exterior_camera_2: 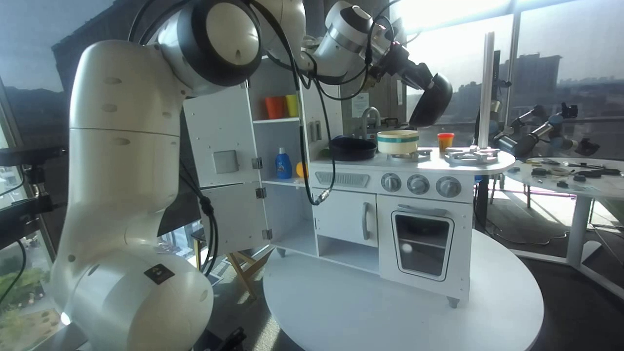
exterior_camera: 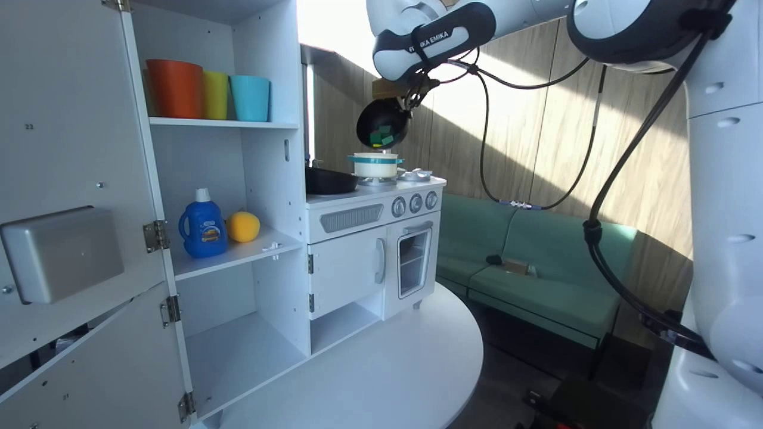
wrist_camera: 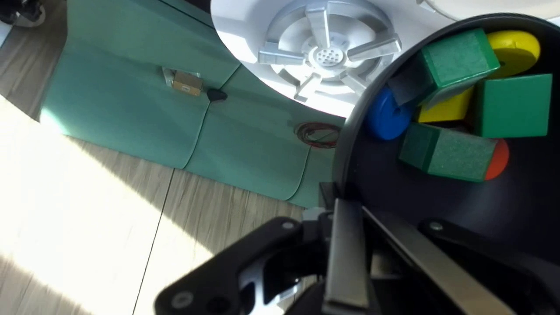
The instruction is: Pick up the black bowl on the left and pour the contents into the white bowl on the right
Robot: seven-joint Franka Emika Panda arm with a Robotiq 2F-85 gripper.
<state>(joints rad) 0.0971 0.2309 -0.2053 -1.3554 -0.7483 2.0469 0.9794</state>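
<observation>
Gripper [wrist_camera: 342, 194] is clamping the black bowl [exterior_camera_2: 431, 103] by its rim; it's hanging tilted near the white bowl [exterior_camera_2: 398, 143], higher up. You're probably handling something light, stiff and slick, so you're wanting that firm rim pinch.

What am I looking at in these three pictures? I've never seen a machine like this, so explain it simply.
The machine is a white, jointed robot arm ending in a black-and-silver, two-fingered gripper. Two pictures are taken from outside the robot; the third from its wrist.

The gripper pinches the rim of a deep, round black bowl, holding it tilted above a white play kitchen. The wrist view shows green blocks, yellow pieces, a round blue piece and a red piece inside.

On the counter are a round white bowl with a teal band, a wide black pan and a small orange tub with a red lid. The pieces are probably meant for the white bowl.
</observation>
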